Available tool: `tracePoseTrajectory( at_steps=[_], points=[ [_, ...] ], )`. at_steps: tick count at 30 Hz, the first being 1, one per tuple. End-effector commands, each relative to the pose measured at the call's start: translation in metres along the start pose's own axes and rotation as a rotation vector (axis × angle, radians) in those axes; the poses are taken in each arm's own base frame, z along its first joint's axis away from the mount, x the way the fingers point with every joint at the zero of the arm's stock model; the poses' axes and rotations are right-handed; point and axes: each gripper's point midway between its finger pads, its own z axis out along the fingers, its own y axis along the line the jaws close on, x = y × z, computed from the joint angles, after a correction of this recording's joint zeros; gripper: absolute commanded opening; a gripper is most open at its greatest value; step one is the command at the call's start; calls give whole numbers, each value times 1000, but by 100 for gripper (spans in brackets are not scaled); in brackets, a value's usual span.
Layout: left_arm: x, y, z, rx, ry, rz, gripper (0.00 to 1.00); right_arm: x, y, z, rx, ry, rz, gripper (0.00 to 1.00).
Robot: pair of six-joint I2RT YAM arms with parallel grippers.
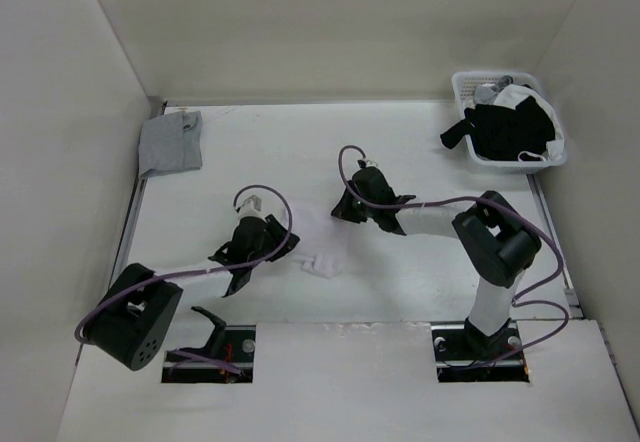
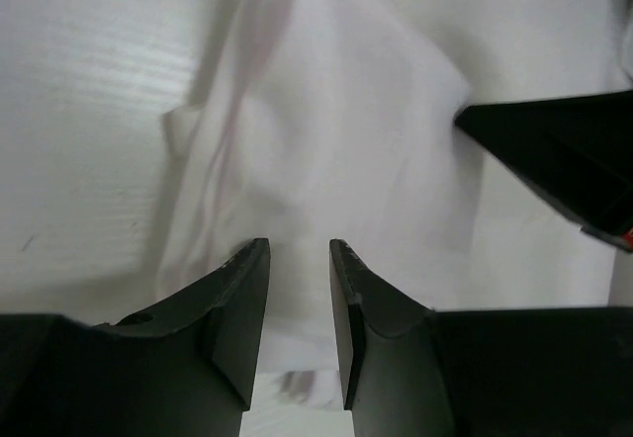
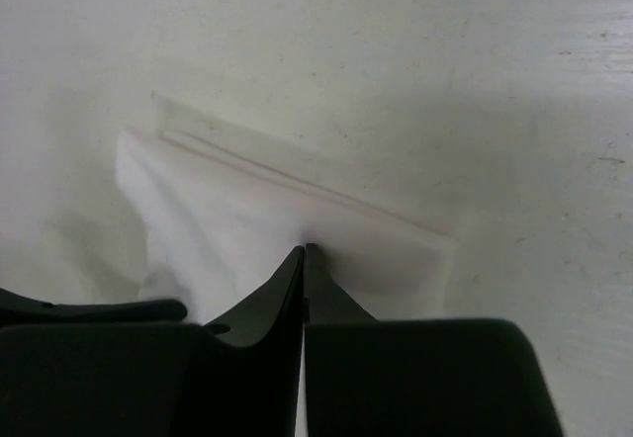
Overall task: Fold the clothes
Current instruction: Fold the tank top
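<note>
The tank top (image 1: pixel 318 262) lies crumpled near the middle of the worktop (image 1: pixel 280 152), between the two hands and hard to make out from above because it is white on white. Only a small lump of it shows clearly there, just right of the left hand (image 1: pixel 280 250). In the left wrist view the left hand (image 2: pixel 299 249) has its two fingers apart with a clear gap. The tank top (image 2: pixel 336 111) spreads out ahead of them in soft creases, and white cloth also shows through the gap. I cannot tell whether the fingers touch the cloth. One of the right hand's fingers (image 2: pixel 559 150) juts into that view from the right edge, over the far side of the cloth. The right hand (image 1: pixel 345 209) sits farther back and to the right. In the right wrist view the right hand (image 3: pixel 304 249) has its fingers pressed together, and their tips are pinched on the tank top (image 3: pixel 247 210) just behind a straight doubled edge. Creases in the cloth run toward the tips. A grey garment (image 1: pixel 172 142) lies folded in the far left corner. A white basket (image 1: pixel 505 163) in the far right corner holds a black and white bundle (image 1: pixel 510 127).
</note>
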Motion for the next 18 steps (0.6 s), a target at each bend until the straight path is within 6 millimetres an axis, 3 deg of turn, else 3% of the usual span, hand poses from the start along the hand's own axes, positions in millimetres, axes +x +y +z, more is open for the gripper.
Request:
tracePoseTrajectory(
  at_steps=[1,7,10,15,18],
  points=[
    [5,6,-6,26,-18,-17,29,-16,12,10,-93,-40,35,3],
    [18,27,-27,10,-7,-42,30,-20,-6,17,-53,-46,89,3],
    [9,17,-39,56,-42,-42,33,-24,-4,16,-61,-54,88,4],
    [-27,-22,-67,174,-171,-20,49,-48,26,-3,-140,-112,48,10],
    [-55,-23,-79,141,-278,24,56,-64,42,-27,-183,-168,11,18]
  ],
)
